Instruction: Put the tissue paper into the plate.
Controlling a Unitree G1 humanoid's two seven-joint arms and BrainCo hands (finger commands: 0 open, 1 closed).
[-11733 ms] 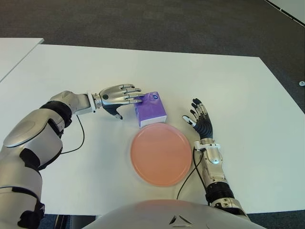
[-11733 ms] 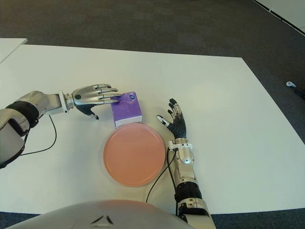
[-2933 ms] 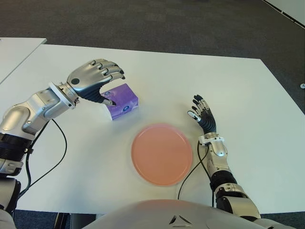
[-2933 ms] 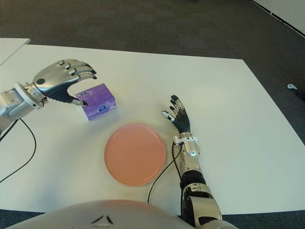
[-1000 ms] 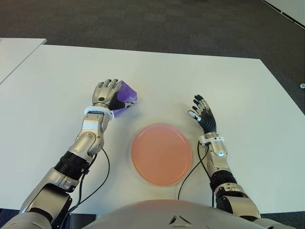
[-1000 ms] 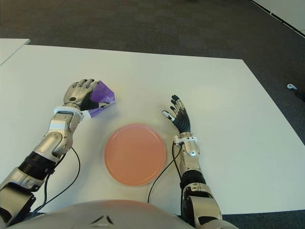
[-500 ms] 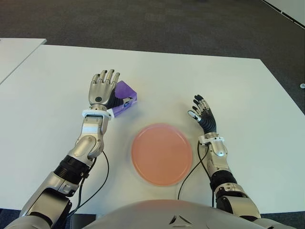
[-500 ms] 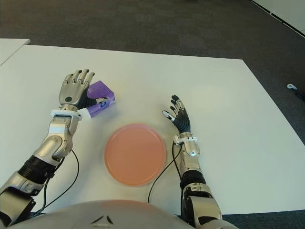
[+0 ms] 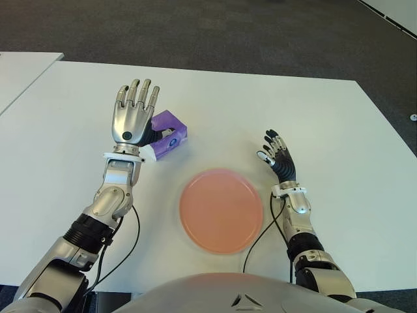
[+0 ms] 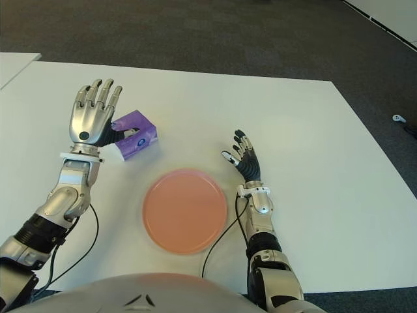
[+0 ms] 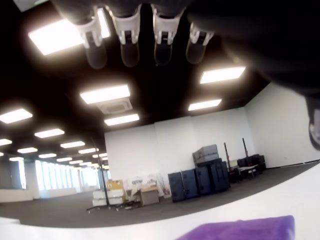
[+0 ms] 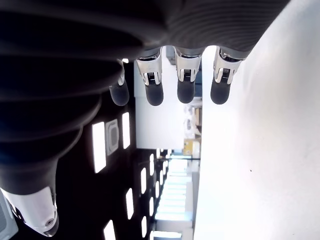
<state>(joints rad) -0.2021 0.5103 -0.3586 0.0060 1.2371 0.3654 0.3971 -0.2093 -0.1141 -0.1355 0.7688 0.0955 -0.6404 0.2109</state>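
The tissue pack [image 9: 169, 135], a purple packet with a white end, lies on the white table [image 9: 273, 98] up and to the left of the plate, outside it. The plate [image 9: 221, 210] is a round salmon-pink dish near the table's front edge, with nothing in it. My left hand [image 9: 133, 109] stands upright just left of the pack, its fingers straight and spread, holding nothing; its palm hides the pack's left end. The left wrist view shows those straight fingers [image 11: 129, 30] and a purple strip of the pack [image 11: 240, 229]. My right hand [image 9: 276, 155] shows open, to the right of the plate.
A second white table [image 9: 19, 68] sits at the far left across a narrow gap. Dark carpet [image 9: 215, 32] lies beyond the table's far edge. Thin black cables [image 9: 127, 244] run along both forearms near the plate.
My left hand, open at the pack a second ago, has risen and straightened up. The pack has stayed as it was on the table. The right hand has not moved.
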